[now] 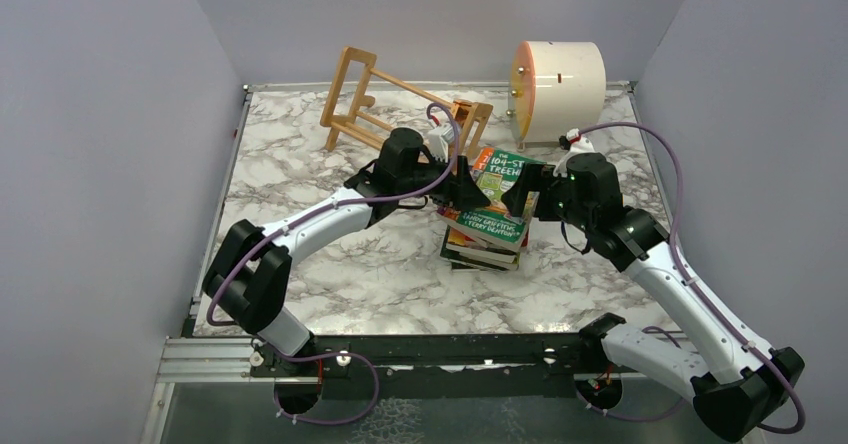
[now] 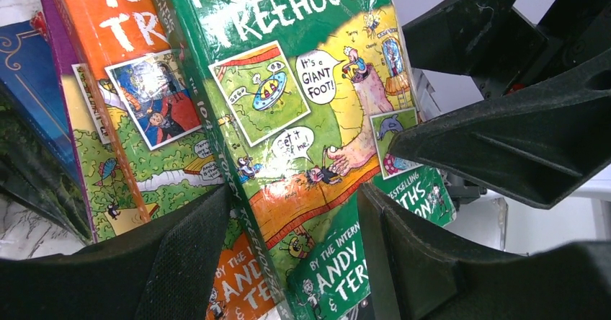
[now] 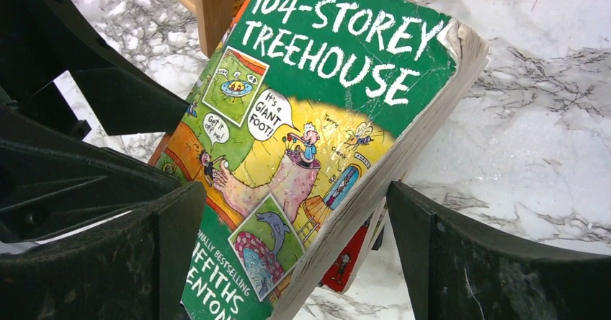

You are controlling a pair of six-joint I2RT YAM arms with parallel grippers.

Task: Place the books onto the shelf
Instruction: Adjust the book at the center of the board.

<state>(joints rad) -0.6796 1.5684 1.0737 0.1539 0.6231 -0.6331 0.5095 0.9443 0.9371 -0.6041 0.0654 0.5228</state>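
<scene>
Green paperback [image 3: 317,118], topmost of the books [image 1: 480,249] stacked mid-desk [image 1: 330,274], is tilting up, its long axis running away from the arm bases. The left gripper [image 2: 295,205] is seemingly over its spine side, jaws part open, though that view is cramped. The right gripper [image 3: 292,212] is straddling its page edge, jaws wide apart. The shelf [image 1: 337,89] is lying behind, leftward.

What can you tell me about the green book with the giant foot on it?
The green book is a worn paperback called The 104-Storey Treehouse, with cartoon pictures and a giant foot on its cover. Its corners are frayed. It sits cover up and tilted on top of the pile of books, close to the wooden shelf. The left gripper straddles one end, though I cannot tell if it squeezes; the right gripper stands open around the other.
</scene>
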